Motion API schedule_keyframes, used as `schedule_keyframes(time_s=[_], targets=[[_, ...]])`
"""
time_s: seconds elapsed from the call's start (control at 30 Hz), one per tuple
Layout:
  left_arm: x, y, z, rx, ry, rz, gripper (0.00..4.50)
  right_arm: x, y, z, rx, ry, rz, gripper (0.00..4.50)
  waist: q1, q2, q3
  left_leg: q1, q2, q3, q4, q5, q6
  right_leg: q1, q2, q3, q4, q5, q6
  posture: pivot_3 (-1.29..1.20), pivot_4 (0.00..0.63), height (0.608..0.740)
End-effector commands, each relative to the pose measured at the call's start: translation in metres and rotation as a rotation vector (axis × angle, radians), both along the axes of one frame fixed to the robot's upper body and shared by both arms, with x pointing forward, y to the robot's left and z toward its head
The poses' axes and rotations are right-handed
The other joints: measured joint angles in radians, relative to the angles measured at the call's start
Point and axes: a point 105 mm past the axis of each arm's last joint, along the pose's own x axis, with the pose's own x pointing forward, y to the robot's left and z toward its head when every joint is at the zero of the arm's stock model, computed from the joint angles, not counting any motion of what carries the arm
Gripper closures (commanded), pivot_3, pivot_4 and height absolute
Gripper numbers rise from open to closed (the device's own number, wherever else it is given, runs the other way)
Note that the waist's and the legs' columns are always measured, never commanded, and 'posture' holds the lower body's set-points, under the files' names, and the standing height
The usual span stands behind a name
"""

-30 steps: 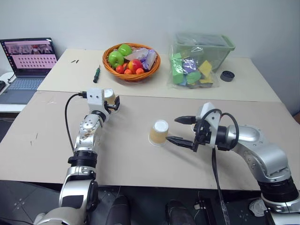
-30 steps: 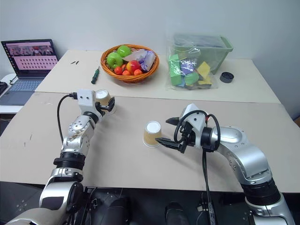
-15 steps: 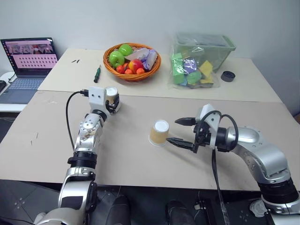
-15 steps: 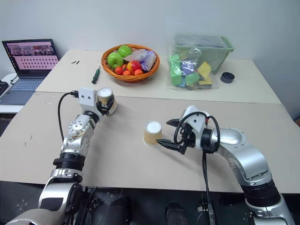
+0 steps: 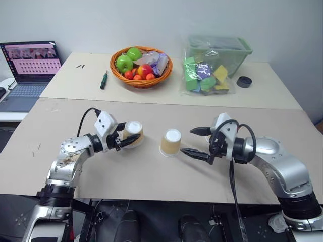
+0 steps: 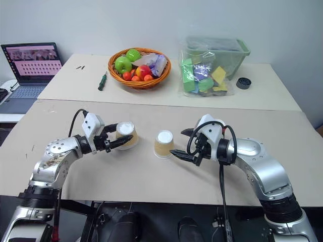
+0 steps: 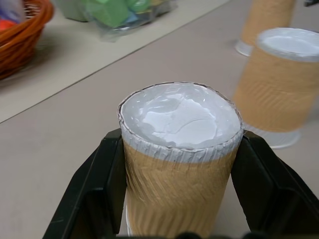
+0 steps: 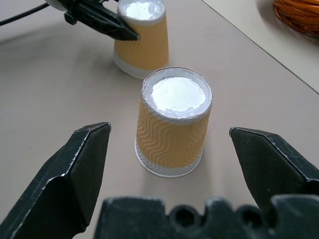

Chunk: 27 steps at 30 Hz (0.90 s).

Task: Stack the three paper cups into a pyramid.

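Tan wavy-ribbed paper cups (image 8: 172,132) w/ white bases, black gripper fingers (image 7: 261,186), orange basket (image 5: 141,68).

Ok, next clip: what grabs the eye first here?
The left gripper is shut on a paper cup, upside down, beside a second upturned cup at the middle of the near table. The right gripper is open just right of that middle cup. A bright fruit basket sits behind.

text: none legible | laptop screen (image 5: 31,57): rows too small to read

Three inverted tan cups (image 5: 170,142), near apart
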Motion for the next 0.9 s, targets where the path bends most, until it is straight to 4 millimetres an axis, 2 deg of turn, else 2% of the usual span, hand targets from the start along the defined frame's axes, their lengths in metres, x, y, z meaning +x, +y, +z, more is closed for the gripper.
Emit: schedule_keyframes(time_s=[0.03,0.13,0.37,0.43,0.47,0.5,0.53,0.57,0.67,0.77,0.9], targets=[[-0.009,-0.041,0.004,-0.045,0.002,-0.147,1.85,0.001,-0.004,0.012,0.011,-0.057,-0.021,0.0,0.005,0.0,0.0,0.0,0.0,0.0,0.0,0.0,0.0,0.0,0.0,0.0,0.0,0.0,0.0,0.0,0.15,0.692],[-0.012,-0.054,0.002,-0.051,0.012,-0.194,1.85,-0.001,-0.006,0.014,0.01,-0.061,-0.032,0.0,0.005,0.0,0.0,0.0,0.0,0.0,0.0,0.0,0.0,0.0,0.0,0.0,0.0,0.0,0.0,0.0,0.15,0.692],[-0.011,-0.061,0.002,-0.043,0.013,-0.224,1.85,-0.002,-0.012,0.015,0.003,-0.069,-0.06,0.0,-0.009,0.0,0.0,0.0,0.0,0.0,0.0,0.0,0.0,0.0,0.0,0.001,0.0,0.0,0.0,0.0,0.15,0.692],[-0.011,-0.06,0.002,-0.039,0.01,-0.227,1.02,-0.003,-0.013,0.015,0.004,-0.07,-0.063,0.0,-0.009,0.0,0.0,0.0,0.0,0.0,0.0,0.0,0.0,0.0,0.0,0.001,0.0,0.0,0.001,0.0,0.15,0.692],[-0.012,-0.06,0.003,-0.041,0.011,-0.23,0.87,-0.003,-0.013,0.015,0.004,-0.07,-0.065,0.0,-0.009,0.0,0.0,0.0,0.0,0.0,0.0,0.0,0.0,0.0,0.0,0.001,0.0,0.0,0.001,0.0,0.15,0.692],[-0.012,-0.06,0.004,-0.043,0.012,-0.234,0.41,-0.003,-0.014,0.015,0.004,-0.07,-0.067,0.0,-0.009,0.0,0.0,0.0,0.0,0.0,0.0,0.0,0.0,0.0,0.0,0.001,0.0,0.0,0.001,0.0,0.15,0.692],[-0.012,-0.059,0.007,-0.038,-0.001,-0.233,0.2,-0.003,-0.014,0.015,0.004,-0.069,-0.069,0.0,-0.009,0.0,0.0,0.0,0.0,0.0,0.0,0.0,0.0,0.0,0.0,0.001,0.0,0.0,0.001,0.0,0.15,0.692],[-0.012,-0.059,0.009,-0.034,-0.011,-0.233,0.07,-0.003,-0.015,0.015,0.004,-0.068,-0.071,0.0,-0.009,0.0,0.0,0.0,0.0,0.0,0.0,0.0,0.0,0.0,0.0,0.001,0.0,0.0,0.001,0.0,0.15,0.692],[-0.015,-0.055,0.019,-0.025,-0.029,-0.234,0.07,-0.003,-0.018,0.015,0.013,-0.064,-0.083,0.0,-0.009,0.0,0.0,0.0,0.0,0.0,0.0,0.0,0.0,0.0,0.0,0.001,0.0,0.0,0.001,0.0,0.15,0.692],[-0.023,-0.045,0.037,-0.013,-0.04,-0.251,0.07,-0.007,-0.035,0.019,0.028,-0.054,-0.115,0.0,-0.01,0.0,0.0,0.0,0.0,0.0,0.0,0.0,0.0,0.0,0.0,0.001,0.0,0.0,0.001,0.0,0.15,0.692],[-0.03,-0.023,0.065,0.013,-0.029,-0.233,0.07,-0.02,-0.081,0.023,0.019,-0.03,-0.209,0.0,-0.004,0.0,0.001,0.0,0.0,0.0,0.0,0.0,0.0,0.0,0.0,0.0,0.0,-0.001,0.001,0.0,0.15,0.692]])
